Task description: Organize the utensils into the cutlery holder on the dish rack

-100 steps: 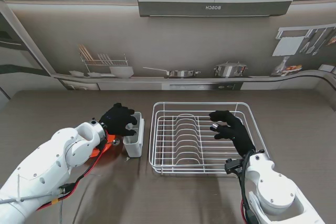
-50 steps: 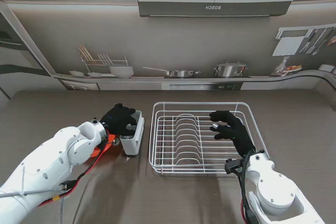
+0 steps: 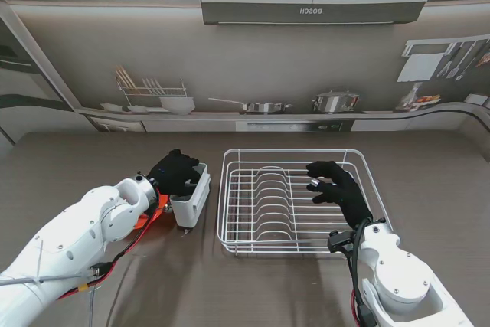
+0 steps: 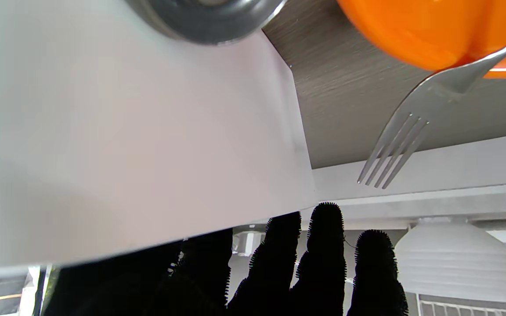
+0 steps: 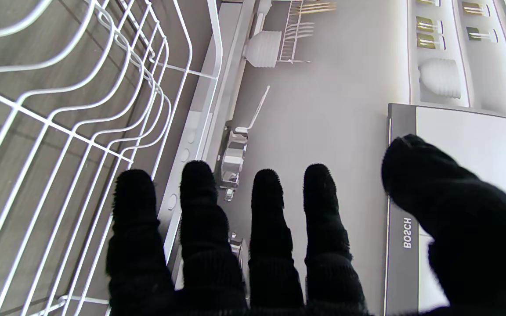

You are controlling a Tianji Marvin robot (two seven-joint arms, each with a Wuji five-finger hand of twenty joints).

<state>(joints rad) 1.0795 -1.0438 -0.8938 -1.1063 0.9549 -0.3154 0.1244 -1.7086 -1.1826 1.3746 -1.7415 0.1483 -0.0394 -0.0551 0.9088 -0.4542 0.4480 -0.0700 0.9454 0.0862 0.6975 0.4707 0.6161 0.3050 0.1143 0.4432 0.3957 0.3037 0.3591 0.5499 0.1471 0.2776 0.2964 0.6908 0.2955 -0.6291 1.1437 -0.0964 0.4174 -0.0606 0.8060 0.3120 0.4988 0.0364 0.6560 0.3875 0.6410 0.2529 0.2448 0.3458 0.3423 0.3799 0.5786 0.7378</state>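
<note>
The white plastic cutlery holder (image 3: 191, 201) stands just left of the white wire dish rack (image 3: 291, 152), apart from it and tilted. My left hand (image 3: 174, 174) is closing on the holder's far end, fingers over its rim. In the left wrist view the holder's wall (image 4: 125, 131) fills most of the picture, with my fingers (image 4: 323, 263) past its edge. A metal fork (image 4: 411, 127) lies with its handle on an orange object (image 4: 411, 30). My right hand (image 3: 341, 189) hovers open over the rack's right half, fingers spread (image 5: 257, 245), holding nothing.
The orange object (image 3: 145, 218) lies on the table under my left forearm, partly hidden. The rack's wires (image 5: 81, 109) curve up beside my right hand. A printed kitchen backdrop stands behind the table.
My left hand has tipped the cutlery holder, swinging its near end left and away from the rack. The right hand has stayed still.
</note>
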